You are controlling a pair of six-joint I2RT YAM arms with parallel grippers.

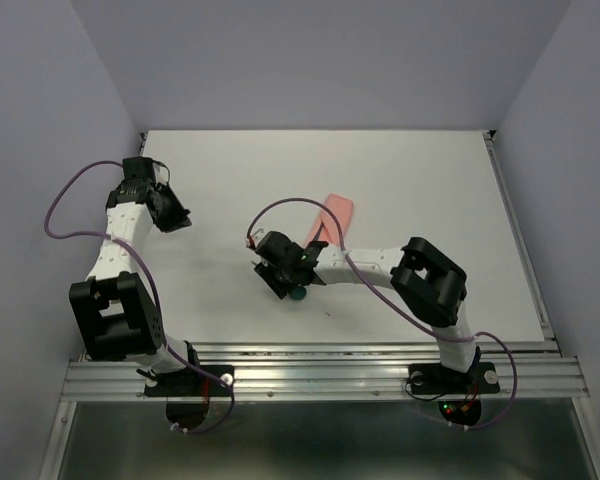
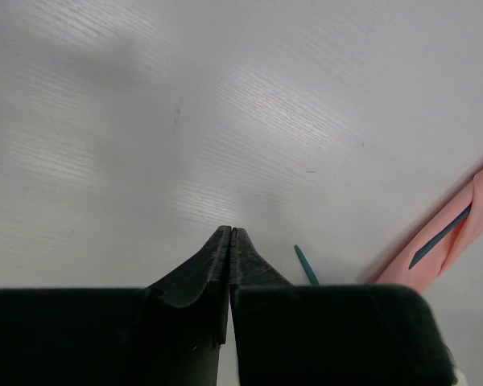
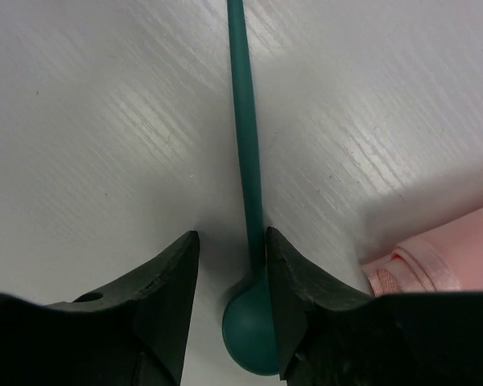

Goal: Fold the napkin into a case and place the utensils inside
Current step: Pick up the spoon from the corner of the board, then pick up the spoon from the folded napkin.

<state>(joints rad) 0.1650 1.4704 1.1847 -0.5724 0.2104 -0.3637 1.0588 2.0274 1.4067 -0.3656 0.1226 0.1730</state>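
Observation:
The napkin lies folded as a narrow salmon-pink case [image 1: 334, 220] mid-table; it also shows in the left wrist view [image 2: 475, 211] and the right wrist view [image 3: 414, 264]. A teal utensil [image 2: 439, 236] sits inside the case. The handle tip of a teal spoon [image 2: 306, 264] lies on the table beside it. The spoon [image 3: 247, 145] lies flat on the table, its round end [image 1: 297, 294] toward the wrist. My right gripper [image 3: 232, 235] [image 1: 283, 285] stands open around it, and the right finger touches the handle. My left gripper [image 2: 231, 232] [image 1: 180, 218] is shut on nothing, far left of the case.
Purple cables [image 1: 80, 190] loop off both arms. The white table [image 1: 430, 190] is boxed in by grey walls at the back and sides, with a metal rail [image 1: 320, 372] along the near edge.

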